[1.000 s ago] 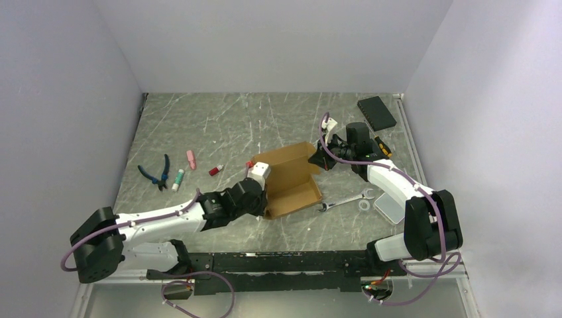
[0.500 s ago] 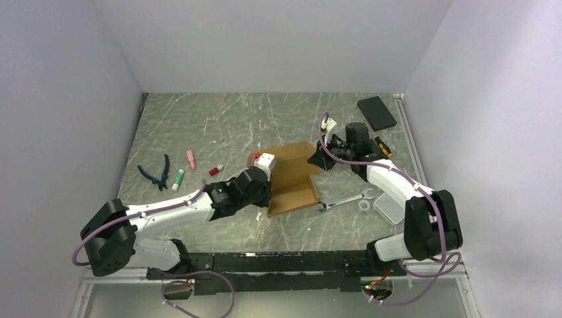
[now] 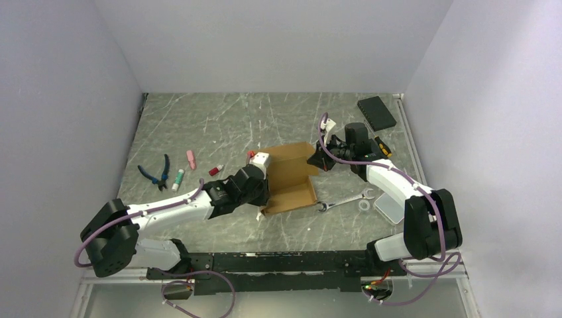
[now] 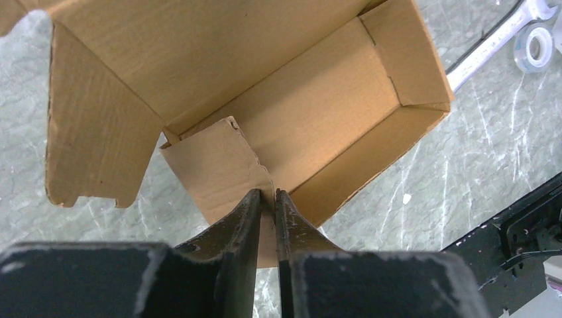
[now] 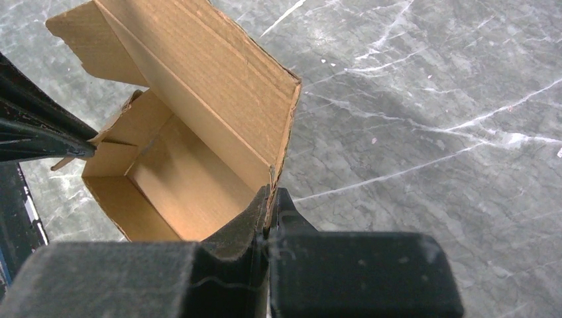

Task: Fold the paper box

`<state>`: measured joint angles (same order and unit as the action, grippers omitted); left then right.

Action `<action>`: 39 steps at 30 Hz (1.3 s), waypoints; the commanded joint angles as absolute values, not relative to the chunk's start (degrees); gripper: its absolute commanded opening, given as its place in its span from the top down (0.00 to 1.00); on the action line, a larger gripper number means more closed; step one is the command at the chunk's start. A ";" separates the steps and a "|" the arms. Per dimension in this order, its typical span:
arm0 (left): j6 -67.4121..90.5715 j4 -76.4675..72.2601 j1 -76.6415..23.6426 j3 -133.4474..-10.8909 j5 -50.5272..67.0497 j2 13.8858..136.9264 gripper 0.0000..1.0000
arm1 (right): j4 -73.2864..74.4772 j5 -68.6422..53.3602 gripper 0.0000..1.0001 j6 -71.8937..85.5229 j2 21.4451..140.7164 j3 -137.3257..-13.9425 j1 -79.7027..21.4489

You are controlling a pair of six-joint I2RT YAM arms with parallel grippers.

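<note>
The paper box (image 3: 291, 175) is plain brown cardboard, lying mid-table as an open tray with its lid panel up toward the back. In the left wrist view the box (image 4: 311, 126) shows its inside, with a small end flap standing at its near corner. My left gripper (image 4: 266, 193) straddles that flap's edge with its jaws parted a little. In the top view the left gripper (image 3: 264, 202) is at the box's near-left corner. My right gripper (image 5: 270, 190) is shut on the corner edge of the box (image 5: 199, 86). From above, the right gripper (image 3: 317, 161) is at the box's far-right corner.
A wrench (image 3: 344, 199), a tape roll (image 3: 364, 205) and a clear plastic case (image 3: 390, 209) lie right of the box. A black pad (image 3: 376, 112) sits at the back right. Pliers (image 3: 158, 173) and small markers (image 3: 178, 179) lie at the left.
My left arm has pushed in along the box's left end, and the box has shifted slightly. The left jaws, earlier pinched tight, have parted a little. The right gripper keeps its hold.
</note>
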<state>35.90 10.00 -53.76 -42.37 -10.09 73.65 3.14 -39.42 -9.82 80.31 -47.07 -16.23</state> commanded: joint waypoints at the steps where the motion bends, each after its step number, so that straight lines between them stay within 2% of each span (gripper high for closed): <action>1: 37.21 8.75 -52.99 -41.02 -8.08 72.34 0.80 | 2.36 -41.05 1.00 -9.29 80.44 -49.04 -16.69; 8: 38.09 7.51 -51.58 -39.53 -5.78 71.67 0.74 | 2.37 -41.04 1.00 -9.32 80.57 -49.04 -16.70; 13: 38.47 6.63 -50.86 -38.62 -4.79 69.99 0.64 | 2.42 -41.05 1.00 -9.40 80.70 -49.04 -16.69; 18: 38.60 6.67 -50.37 -37.91 -4.44 67.68 0.61 | 2.40 -40.99 1.00 -9.45 80.66 -49.04 -16.69; 22: 38.16 6.68 -50.36 -36.57 -4.50 64.33 0.54 | 2.46 -40.97 1.00 -9.49 80.69 -49.04 -16.70; 31: 40.87 8.19 -50.28 -28.60 -8.77 48.35 0.43 | 2.55 -40.96 1.00 -9.67 80.78 -49.13 -16.69; 39: 48.46 10.88 -50.02 -17.53 -12.33 32.05 0.43 | 2.64 -40.99 1.00 -9.84 81.06 -49.13 -16.64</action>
